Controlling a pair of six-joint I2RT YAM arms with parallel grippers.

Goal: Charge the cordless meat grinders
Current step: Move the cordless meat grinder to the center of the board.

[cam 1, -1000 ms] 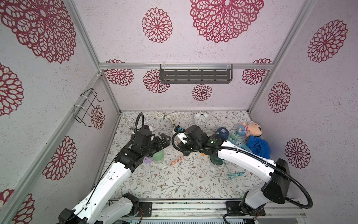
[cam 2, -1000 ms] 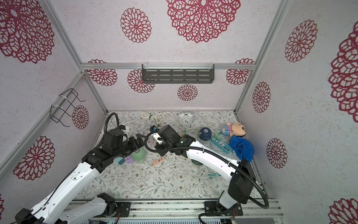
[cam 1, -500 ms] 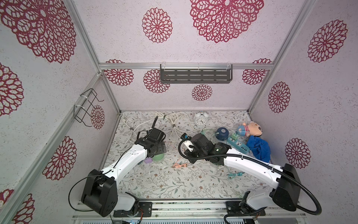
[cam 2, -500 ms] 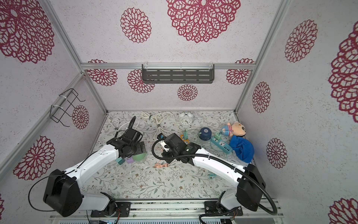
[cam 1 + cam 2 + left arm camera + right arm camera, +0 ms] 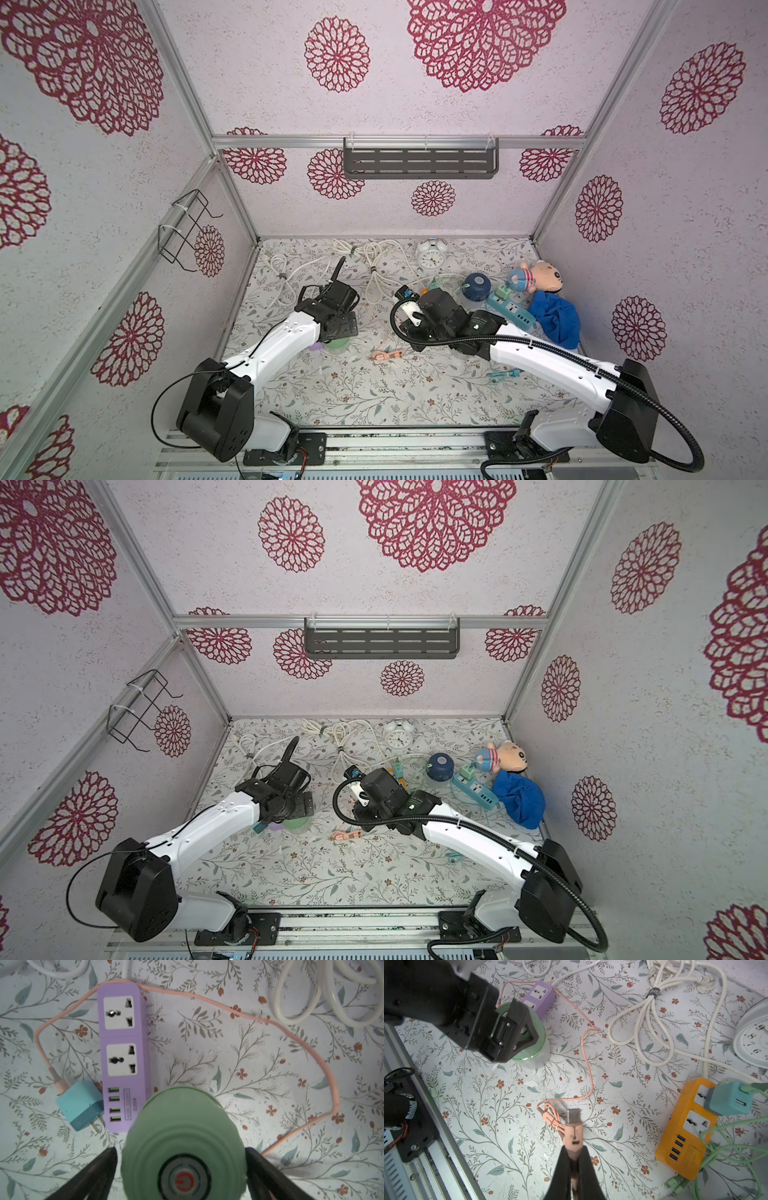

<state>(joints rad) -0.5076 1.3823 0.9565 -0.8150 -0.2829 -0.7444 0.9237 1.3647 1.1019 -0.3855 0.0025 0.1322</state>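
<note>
mint green grinder (image 5: 182, 1136): stands upright on its clear cup (image 5: 533, 1060) on the tabletop (image 5: 332, 395), left of centre. Its long axis is vertical, with the dome and the red-marked button (image 5: 184, 1180) facing straight up.
neighbours: the grinder is just beside the USB end of the purple power strip (image 5: 122, 1043). A teal adapter (image 5: 80, 1105) lies against the strip's side with its prongs bare.
left tool (image 5: 179, 1149): spread wide, directly above the dome, with one finger at each flank. I cannot tell whether the fingers press on it.
right tool (image 5: 572, 1149): clenched on the plug (image 5: 572, 1118) of the pink cable (image 5: 387, 355) and held above the tabletop. The plug's long axis runs along the fingers, its metal tip pointing away from them.
pink cable: it runs from the plug past a tied bundle on the tabletop, then loops round the purple strip to the teal adapter.
navy blue grinder (image 5: 476, 286): upright with its dome up, further back on the right, apart from both tools.
change from a second ago: more of the mint dome showed beside the left tool then, and now the tool covers most of it in both top views. The left arm has folded lower. The grinder itself sits in the same spot.
</note>
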